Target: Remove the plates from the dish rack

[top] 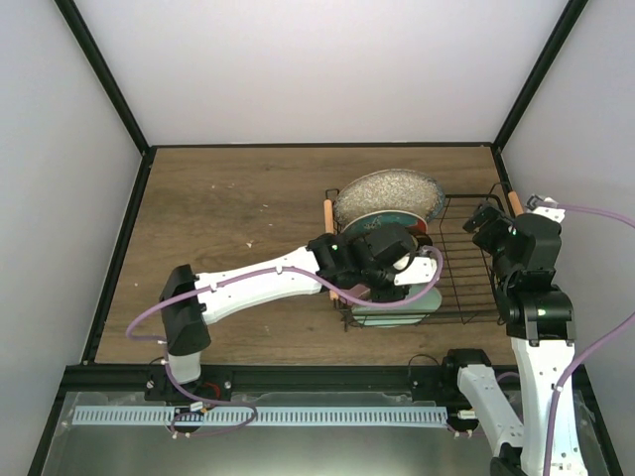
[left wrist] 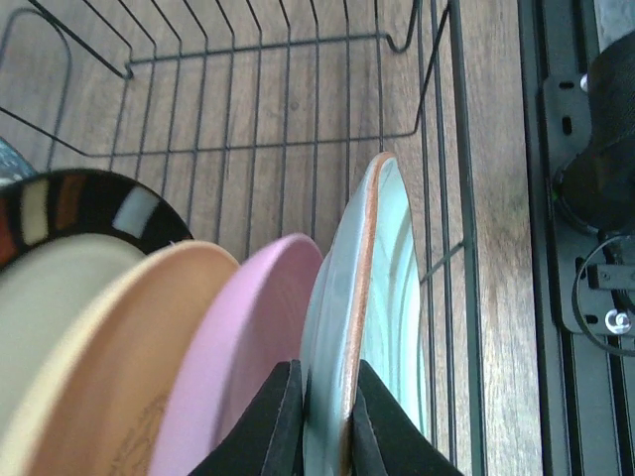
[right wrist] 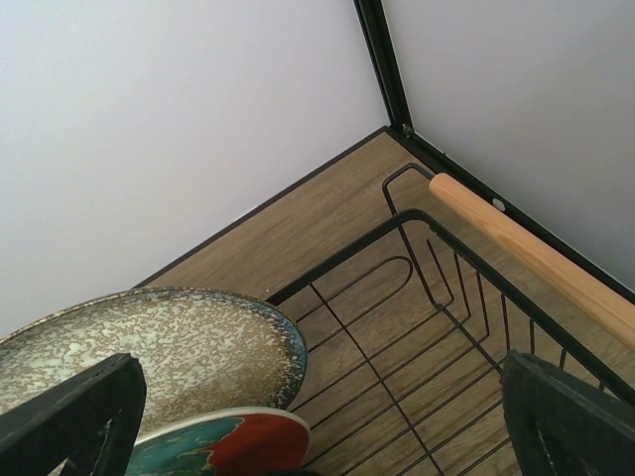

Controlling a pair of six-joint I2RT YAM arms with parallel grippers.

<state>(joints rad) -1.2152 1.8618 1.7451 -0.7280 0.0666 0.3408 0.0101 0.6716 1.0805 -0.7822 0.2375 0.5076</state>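
While the left gripper [left wrist: 327, 436] is pinching the rim of the pale green plate [left wrist: 387, 278], its fingers are sitting narrow, one on each face. That plate is standing nearest the arms in the dish rack [left wrist: 298, 50], with the pink plate [left wrist: 263, 337], orange-yellow plate [left wrist: 139, 347], patterned-rim plate [left wrist: 89, 203], red plate [right wrist: 238, 441] and grey speckled plate [right wrist: 149, 342] lining up behind it. Farther right, the right gripper [top: 486, 218] is hovering over the rack, fingers spread wide, holding nothing.
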